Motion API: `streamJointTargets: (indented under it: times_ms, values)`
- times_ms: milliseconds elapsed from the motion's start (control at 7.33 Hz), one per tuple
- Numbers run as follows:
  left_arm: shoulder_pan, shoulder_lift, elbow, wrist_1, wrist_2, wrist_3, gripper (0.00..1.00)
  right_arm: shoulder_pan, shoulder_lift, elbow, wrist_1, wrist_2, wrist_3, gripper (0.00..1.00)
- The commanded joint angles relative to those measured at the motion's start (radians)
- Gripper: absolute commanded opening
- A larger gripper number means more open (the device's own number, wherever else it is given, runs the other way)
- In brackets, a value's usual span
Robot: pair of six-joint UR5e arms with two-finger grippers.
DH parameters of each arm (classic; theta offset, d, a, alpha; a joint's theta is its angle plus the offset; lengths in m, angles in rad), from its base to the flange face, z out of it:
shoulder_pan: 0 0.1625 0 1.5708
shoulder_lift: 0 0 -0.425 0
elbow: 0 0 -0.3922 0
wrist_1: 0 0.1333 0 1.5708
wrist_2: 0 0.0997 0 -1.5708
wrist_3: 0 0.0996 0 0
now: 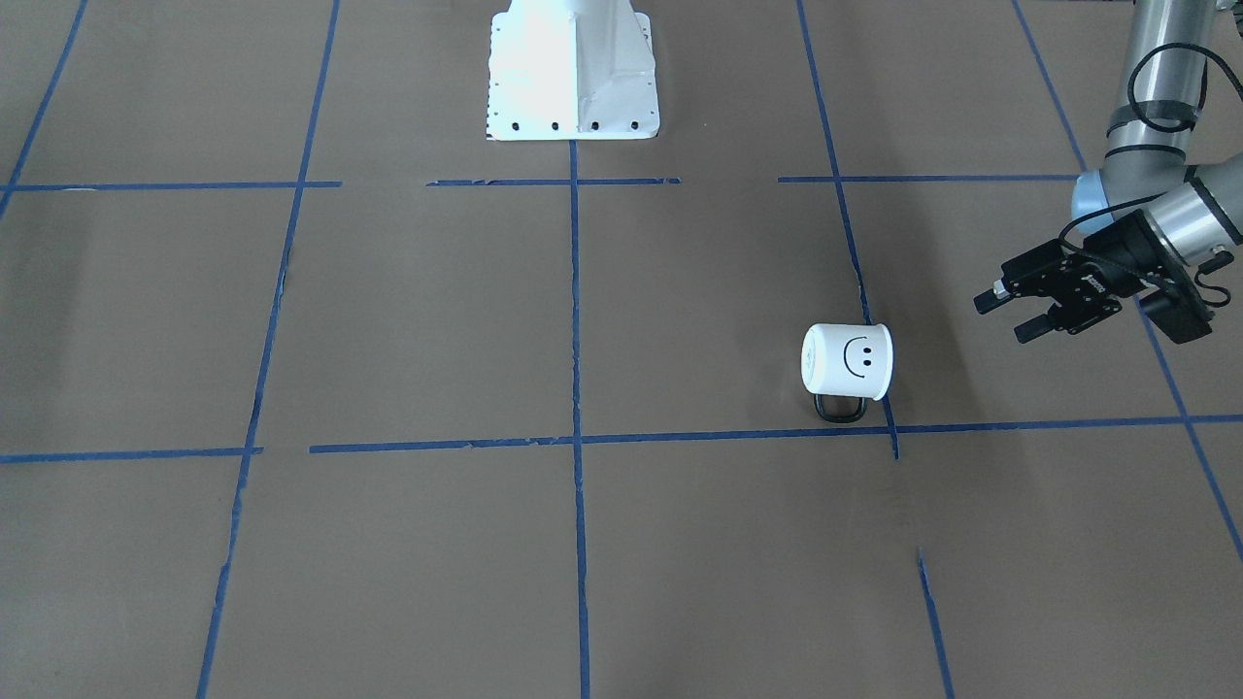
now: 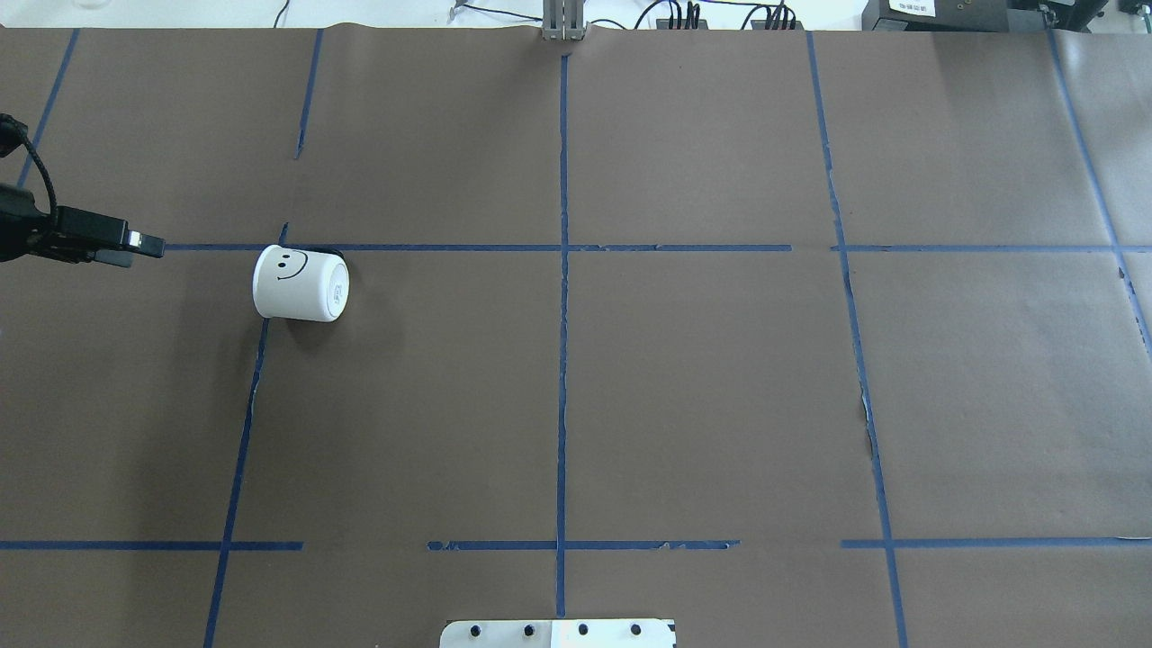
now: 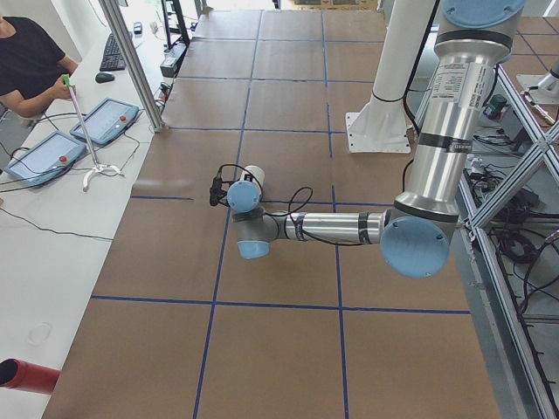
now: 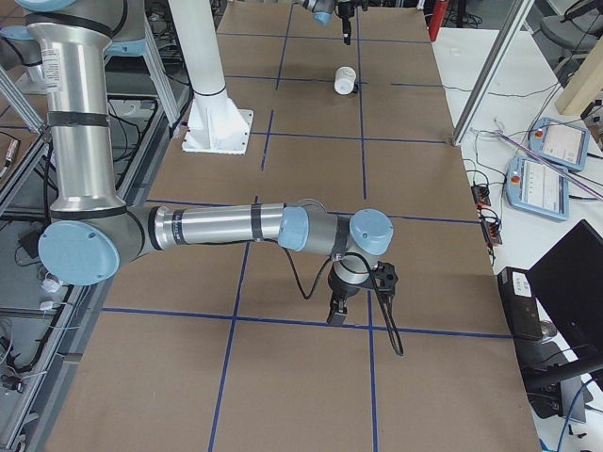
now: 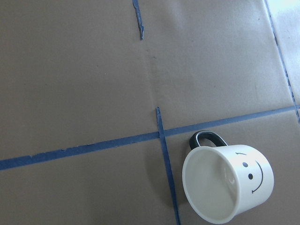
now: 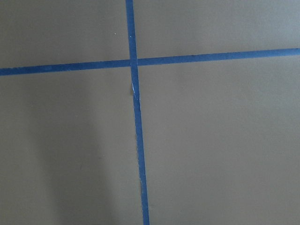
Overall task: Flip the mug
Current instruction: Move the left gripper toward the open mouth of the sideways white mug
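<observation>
Close under the left wrist camera, the small white cylindrical mug (image 5: 228,183) with a black smiley face lies on its side on the brown paper-covered table (image 5: 84,70). It sits just beside a crossing of blue tape lines (image 5: 93,147), in the robot's left half. Its cream-white mouth opens toward the left arm and its flat base faces the table's middle. The black loop handle (image 5: 207,137) lies low against the paper on the operators' side.

Well apart from the mug, the left gripper (image 1: 1010,313) hangs above the table, its two black fingers parted with a clear gap and nothing between them. The right gripper (image 4: 336,311) shows only in the side view, well above a tape line far from the mug. Whether it is open or closed cannot be told.

The step in hand appears to be the left arm's approach. A sound grasp would probably slide one finger inside the mouth and one outside, over the upper wall, well away from the handle. The smooth round wall may roll or slip, so the fingers should close squarely and firmly before any lift. Turning the wrist would then bring the base down flat, and releasing only once it rests on the paper should keep the mug from toppling.
</observation>
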Motion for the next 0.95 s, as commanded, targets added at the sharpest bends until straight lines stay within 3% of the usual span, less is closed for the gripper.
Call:
streamJointTargets:
  times_ms: [0, 136, 545, 818]
  values:
    - [0.091, -0.004, -0.001, -0.138, 0.141, -0.215, 1.00, 0.000, 0.000, 0.000, 0.000, 0.000, 0.000, 1.00]
    - [0.125, -0.027, 0.000, -0.155, 0.204, -0.260, 1.00, 0.000, 0.000, 0.000, 0.000, 0.000, 0.000, 1.00]
    - [0.142, -0.036, 0.015, -0.195, 0.241, -0.306, 1.00, 0.000, 0.000, 0.000, 0.000, 0.000, 0.000, 1.00]
    - [0.194, -0.062, 0.061, -0.264, 0.379, -0.388, 1.00, 0.000, 0.000, 0.000, 0.000, 0.000, 0.000, 1.00]
